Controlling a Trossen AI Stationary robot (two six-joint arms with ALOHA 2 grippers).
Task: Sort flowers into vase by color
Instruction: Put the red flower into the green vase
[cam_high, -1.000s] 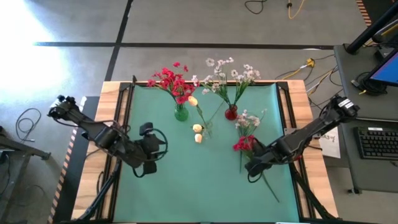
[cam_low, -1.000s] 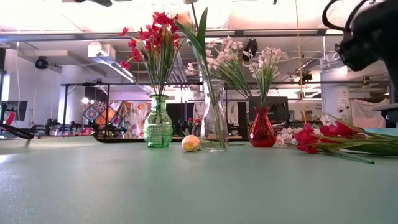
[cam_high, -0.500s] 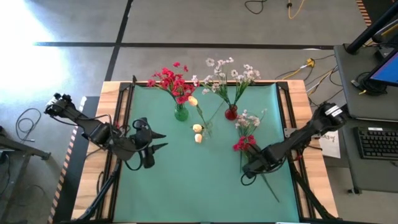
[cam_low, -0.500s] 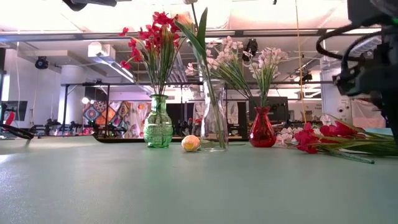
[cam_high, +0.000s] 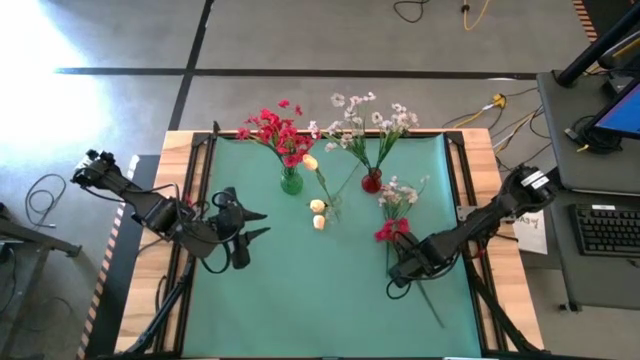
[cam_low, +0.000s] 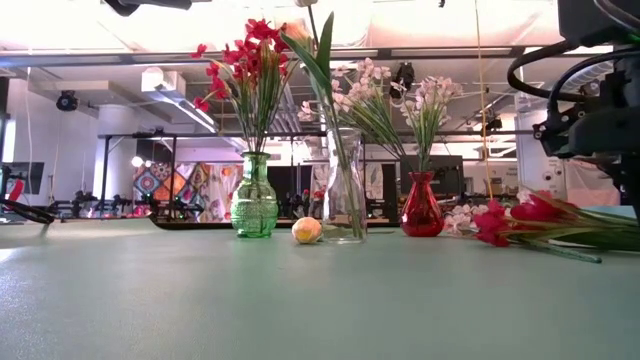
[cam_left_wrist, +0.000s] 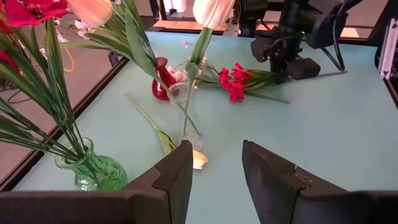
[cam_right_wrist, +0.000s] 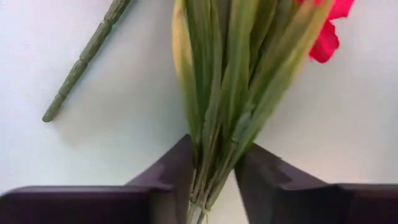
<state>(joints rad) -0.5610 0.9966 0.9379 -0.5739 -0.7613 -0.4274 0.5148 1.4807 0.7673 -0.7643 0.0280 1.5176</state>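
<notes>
A red-blossomed flower (cam_high: 392, 232) lies on the green mat at the right, and my right gripper (cam_right_wrist: 211, 171) points down, shut on its leafy stem. A white spray (cam_high: 399, 190) lies just beyond it. At the back stand a green vase (cam_high: 291, 184) holding red flowers, a clear vase (cam_high: 331, 206) with two cream rosebud stems, and a red vase (cam_high: 372, 183) with white sprays. One cream rosebud lies by the clear vase. My left gripper (cam_left_wrist: 217, 168) hovers open over the mat's left part, pointing at the vases. My right gripper pinches the red flower's bundle of long green leaves and stem (cam_right_wrist: 214, 146) between its two fingers, well below the blossoms. The fingers come from above, pointing down, and lie across the stem. The flower lies on the mat.
A bare green stem (cam_right_wrist: 84, 62) lies on the mat beside the held flower. The mat's near half is free of objects. Wooden table borders (cam_high: 480, 180) and black rails frame the mat.
My right gripper has come down onto the red flower's stem. My left gripper has tipped up a little toward the vases, and has drawn a little toward the table's far edge.
</notes>
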